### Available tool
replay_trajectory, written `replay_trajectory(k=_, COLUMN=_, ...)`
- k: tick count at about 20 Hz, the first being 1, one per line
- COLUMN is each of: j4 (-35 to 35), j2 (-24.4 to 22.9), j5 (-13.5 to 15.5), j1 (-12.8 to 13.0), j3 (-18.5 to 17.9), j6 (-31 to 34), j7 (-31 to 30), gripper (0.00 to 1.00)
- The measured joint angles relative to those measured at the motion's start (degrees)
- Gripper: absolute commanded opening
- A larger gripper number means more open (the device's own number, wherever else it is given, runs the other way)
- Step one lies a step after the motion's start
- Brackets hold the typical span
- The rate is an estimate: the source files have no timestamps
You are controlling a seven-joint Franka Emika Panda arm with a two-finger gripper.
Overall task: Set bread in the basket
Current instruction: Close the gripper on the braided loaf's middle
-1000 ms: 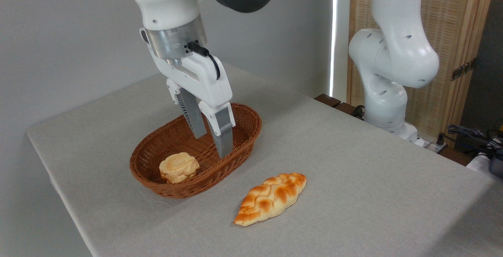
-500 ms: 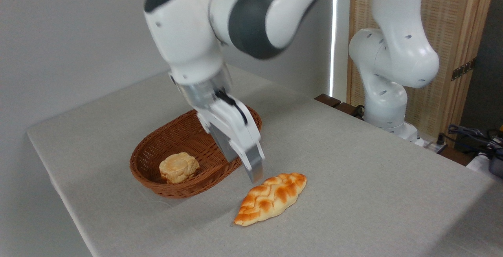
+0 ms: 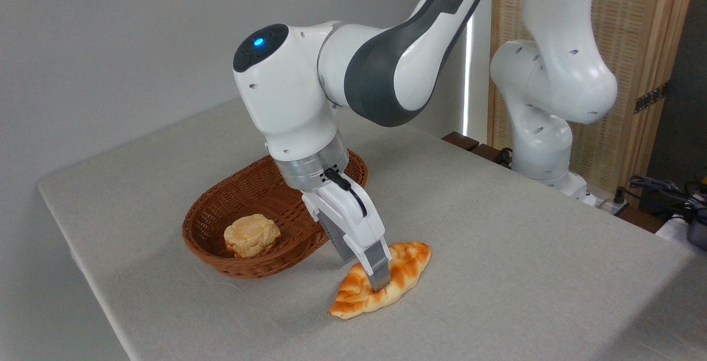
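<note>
We see one finger of the gripper plainly, its grey pad lying across the near face of the bread at about the loaf's middle; the other finger is mostly hidden behind the first, on the far side of the loaf, and the jaws have not clenched on the bread but only straddle it with a gap to spare. The bread lies flat on the table in the lower middle of the frame, one pointed end toward the lower left and the other toward the right, just right of the basket and apart from it. The basket sits at centre left, and a small round bun rests in its near left end, leaving the right half of the floor bare. Above the gripper the wrist tilts down from the upper right, and the arm rises out of the top of the frame toward its base at right. We judge the step in hand to be the grasp itself: the gripper is down at the loaf and the loaf is not yet lifted. The next move, as we read it, calls for a firm but gentle pinch across the loaf's middle, then a lift high enough to clear the wicker rim, then a carry to the left over the bare part of the basket, away from the bun.
</note>
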State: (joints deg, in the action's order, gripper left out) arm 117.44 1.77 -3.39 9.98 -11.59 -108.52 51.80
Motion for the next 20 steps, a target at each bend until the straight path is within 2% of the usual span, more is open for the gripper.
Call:
replay_trajectory(k=2, j4=0.03, j2=0.00, j5=-0.77, j1=0.02, j3=0.02, j6=-0.01, j7=0.00, gripper=0.83)
replay_trajectory(k=3, j4=0.08, j2=0.01, j5=-1.05, j1=0.04, j3=0.02, j6=-0.01, j7=0.01, gripper=0.65)
replay_trajectory(k=4, j4=0.25, j2=0.04, j5=-1.59, j1=0.06, j3=0.03, j6=-0.03, j7=0.01, gripper=0.57)
replay_trajectory(k=5, j4=0.35, j2=0.08, j5=-1.85, j1=0.07, j3=0.03, j6=-0.08, j7=0.05, gripper=0.42)
replay_trajectory(k=7, j4=0.49, j2=0.30, j5=-2.30, j1=0.07, j3=0.03, j6=-0.39, j7=0.53, gripper=0.27)
replay_trajectory(k=12, j4=0.49, j2=0.67, j5=-2.51, j1=0.07, j3=0.03, j6=-0.98, j7=1.37, gripper=0.10)
replay_trajectory(k=20, j4=0.48, j2=0.67, j5=-2.51, j1=0.06, j3=0.01, j6=-1.08, j7=1.48, gripper=0.11)
